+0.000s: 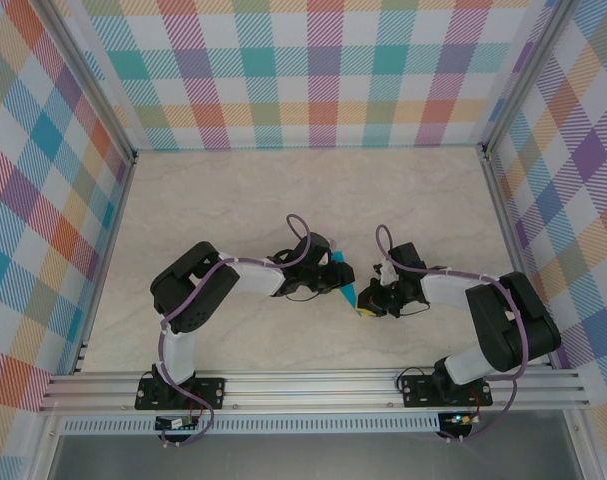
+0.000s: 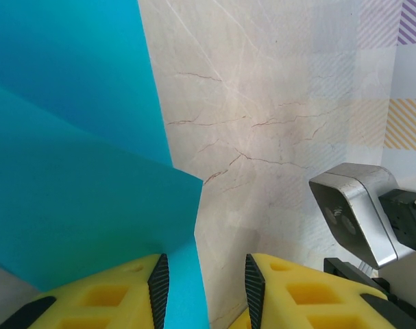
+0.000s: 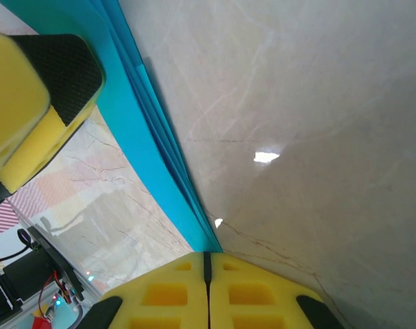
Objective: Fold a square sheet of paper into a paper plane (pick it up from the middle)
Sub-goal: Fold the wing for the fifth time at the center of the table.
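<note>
Teal paper (image 1: 347,289), folded in layers, sits between both end effectors at centre of the top view, tabletop (image 1: 283,190) behind it. Right end effector (image 3: 208,271) is clamped on its narrow tip. Left end effector (image 2: 205,288) stands part open, paper edge beside one pad, not pinched. Both arms are elbow-bent, wrists meeting mid-frame. For a clean crease, hold the right pinch firm, align the layers and close left squarely.

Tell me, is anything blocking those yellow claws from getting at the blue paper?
Nothing visible does. The right gripper is shut on the edge of the folded teal paper. The paper also runs between the parted fingers of the left gripper, close beside one of them.
</note>
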### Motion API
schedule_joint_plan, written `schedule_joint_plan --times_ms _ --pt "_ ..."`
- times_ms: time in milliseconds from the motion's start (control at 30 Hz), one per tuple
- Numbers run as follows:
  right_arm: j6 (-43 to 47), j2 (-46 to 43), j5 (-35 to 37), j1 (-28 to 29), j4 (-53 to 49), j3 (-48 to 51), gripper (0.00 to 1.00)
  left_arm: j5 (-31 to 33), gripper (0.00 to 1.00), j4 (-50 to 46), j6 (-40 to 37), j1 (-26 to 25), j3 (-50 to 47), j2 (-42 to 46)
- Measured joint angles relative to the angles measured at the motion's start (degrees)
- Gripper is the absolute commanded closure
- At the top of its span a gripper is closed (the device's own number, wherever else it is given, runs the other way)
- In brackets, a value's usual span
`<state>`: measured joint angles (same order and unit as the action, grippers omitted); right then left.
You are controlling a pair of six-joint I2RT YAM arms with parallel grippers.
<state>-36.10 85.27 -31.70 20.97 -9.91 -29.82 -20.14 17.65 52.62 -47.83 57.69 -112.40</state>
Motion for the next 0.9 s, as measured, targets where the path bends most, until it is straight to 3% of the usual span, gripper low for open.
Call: schedule_joint_plan --times_ms 633,900 --pt "-1.5 -6.9 0.8 0.0 -0.9 0.9 0.91 -0.4 0.63 -0.2 0.0 0.0 0.3 -0.2" --pt "-1.8 -9.2 1.3 0.0 -0.9 0.5 0.67 -0.4 0.63 -0.2 0.0 0.0 0.3 -0.3"
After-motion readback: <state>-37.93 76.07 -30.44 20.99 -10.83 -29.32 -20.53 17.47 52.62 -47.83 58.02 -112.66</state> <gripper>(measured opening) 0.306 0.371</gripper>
